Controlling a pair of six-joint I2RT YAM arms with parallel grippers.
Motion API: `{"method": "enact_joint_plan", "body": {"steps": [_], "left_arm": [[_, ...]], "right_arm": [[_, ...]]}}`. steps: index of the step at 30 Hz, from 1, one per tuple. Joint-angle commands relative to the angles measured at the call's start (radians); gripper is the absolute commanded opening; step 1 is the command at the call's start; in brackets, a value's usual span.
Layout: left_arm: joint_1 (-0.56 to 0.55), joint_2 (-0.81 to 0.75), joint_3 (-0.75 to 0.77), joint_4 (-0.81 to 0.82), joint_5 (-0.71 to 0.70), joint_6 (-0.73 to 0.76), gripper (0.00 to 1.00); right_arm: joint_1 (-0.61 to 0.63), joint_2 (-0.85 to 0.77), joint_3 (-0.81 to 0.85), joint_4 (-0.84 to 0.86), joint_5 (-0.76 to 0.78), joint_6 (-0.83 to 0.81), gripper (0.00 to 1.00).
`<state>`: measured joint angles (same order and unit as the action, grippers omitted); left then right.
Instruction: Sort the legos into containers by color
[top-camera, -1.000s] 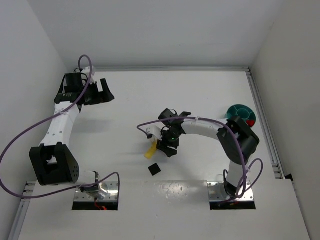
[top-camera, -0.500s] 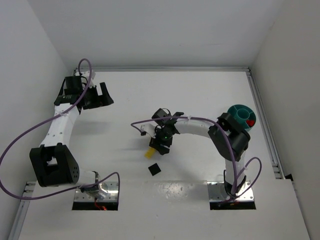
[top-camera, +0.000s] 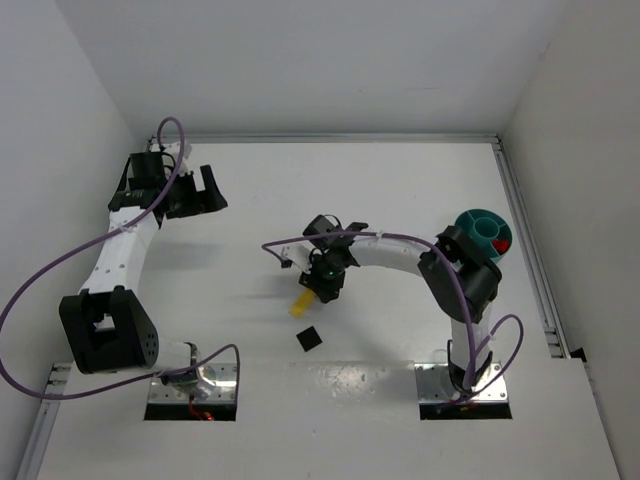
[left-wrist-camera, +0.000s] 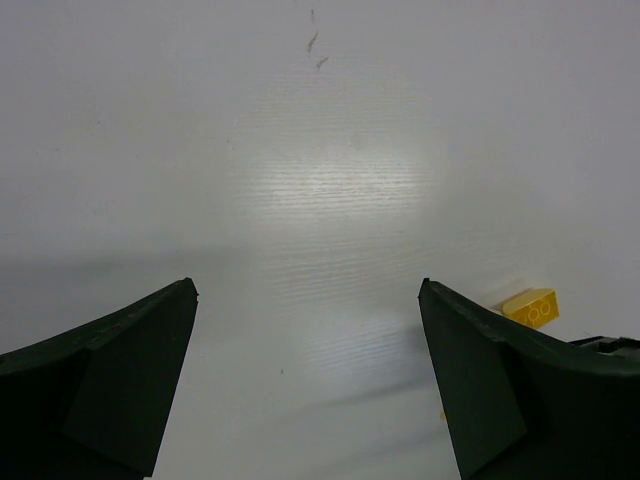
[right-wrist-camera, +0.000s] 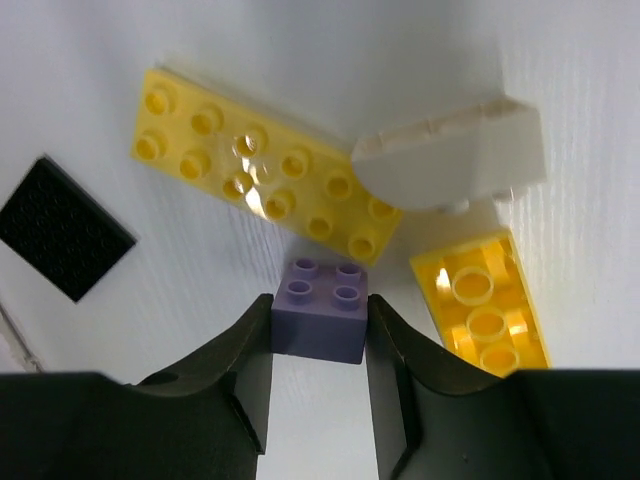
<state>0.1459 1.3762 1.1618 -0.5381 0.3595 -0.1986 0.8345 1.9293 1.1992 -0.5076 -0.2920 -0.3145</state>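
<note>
My right gripper (right-wrist-camera: 320, 305) is shut on a pale purple brick (right-wrist-camera: 322, 310) that sits on the table. Just beyond it lie the long yellow plate (right-wrist-camera: 260, 165), a white brick (right-wrist-camera: 450, 150) and an upturned yellow brick (right-wrist-camera: 480, 315). The flat black square (right-wrist-camera: 65, 228) lies to the left. From above, the right gripper (top-camera: 325, 283) is at the table's middle, over the pile, with the yellow plate (top-camera: 300, 303) and black square (top-camera: 309, 339) beside it. The teal dish (top-camera: 470, 220) stands far right with a red brick (top-camera: 500, 244) inside. My left gripper (top-camera: 205, 187) is open and empty, far left.
The left wrist view shows bare white table between the left gripper's (left-wrist-camera: 307, 290) open fingers, with a yellow brick (left-wrist-camera: 531, 307) at the right edge. A metal rail (top-camera: 525, 240) runs along the table's right side, next to the dish.
My right gripper has moved slightly left over the brick pile and now grips the purple brick. The left arm has barely shifted.
</note>
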Motion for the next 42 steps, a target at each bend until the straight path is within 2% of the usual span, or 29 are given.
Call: {"method": "enact_joint_plan", "body": {"steps": [1,5,6,8,9,10,11,14,15,19,22,32,42], "left_arm": [[0.012,-0.011,0.01,0.01,0.018,0.019,1.0],[0.012,-0.002,0.01,0.029,0.028,0.019,1.0],[0.012,-0.002,0.01,0.042,0.038,0.019,1.0],[-0.02,0.014,0.01,0.056,0.038,0.008,1.0],[-0.029,0.03,0.021,0.067,0.038,0.008,1.0],[-0.041,0.05,0.021,0.067,0.027,0.008,1.0],[-0.067,0.061,0.033,0.09,0.009,-0.004,1.0],[-0.114,0.122,0.067,0.101,-0.022,-0.024,1.0],[-0.144,0.139,0.081,0.11,-0.033,-0.024,1.0],[-0.212,0.198,0.14,0.132,-0.063,-0.047,1.0],[-0.244,0.222,0.15,0.153,-0.083,-0.047,1.0],[-0.255,0.256,0.15,0.162,-0.103,-0.065,1.0],[-0.255,0.247,0.139,0.162,-0.122,-0.065,1.0]], "right_arm": [[-0.035,-0.111,0.022,-0.067,0.062,0.014,0.11],[-0.176,-0.286,0.033,-0.21,0.071,0.014,0.05],[-0.261,-0.311,0.033,-0.232,0.071,0.014,0.05],[-0.352,-0.36,0.068,-0.302,0.083,-0.012,0.04],[-0.453,-0.36,0.095,-0.331,0.083,-0.012,0.04],[-0.506,-0.351,0.17,-0.363,0.083,-0.023,0.04],[-0.62,-0.311,0.253,-0.432,0.083,-0.023,0.03],[-0.8,-0.245,0.359,-0.517,0.074,-0.014,0.03],[-0.909,-0.195,0.426,-0.534,0.074,-0.003,0.03],[-1.101,-0.077,0.585,-0.641,0.074,0.025,0.03],[-1.163,-0.05,0.628,-0.701,0.065,0.025,0.03],[-1.19,-0.024,0.553,-0.664,0.056,0.068,0.03],[-1.21,0.056,0.649,-0.632,0.086,0.124,0.03]]}}
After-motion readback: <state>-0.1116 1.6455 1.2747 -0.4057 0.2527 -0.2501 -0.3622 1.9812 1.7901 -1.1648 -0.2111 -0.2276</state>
